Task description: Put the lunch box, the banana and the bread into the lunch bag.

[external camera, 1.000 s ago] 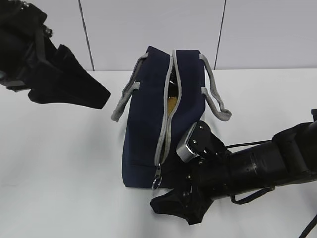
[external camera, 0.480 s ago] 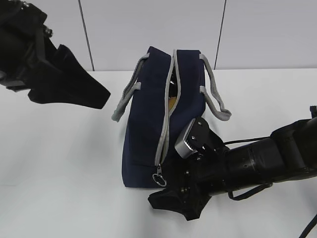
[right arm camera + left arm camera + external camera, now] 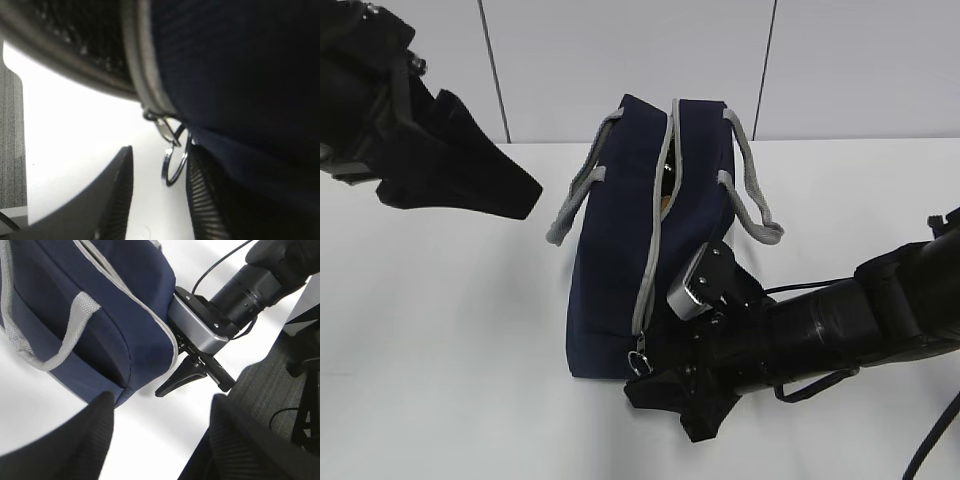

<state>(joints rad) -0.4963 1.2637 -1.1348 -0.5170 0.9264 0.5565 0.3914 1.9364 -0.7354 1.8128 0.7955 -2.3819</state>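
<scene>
Right wrist view shows the right gripper (image 3: 157, 195) now narrowed around the ring pull (image 3: 176, 161) at the lunch bag's (image 3: 620, 240) near end, fingers (image 3: 112, 200) not visibly clamped. Zipping looks next. Left gripper (image 3: 160, 432) hovers apart beside the bag.

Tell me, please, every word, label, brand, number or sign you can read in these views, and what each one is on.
None: no readable text shows in any view.
Lunch bag: plain navy fabric, grey zipper strip and handles, no label or logo visible.
Ring pull: bare metal, no marking seen.
Right gripper and left gripper: black, no lettering visible.
Silver block on the right wrist: no print legible.
</scene>
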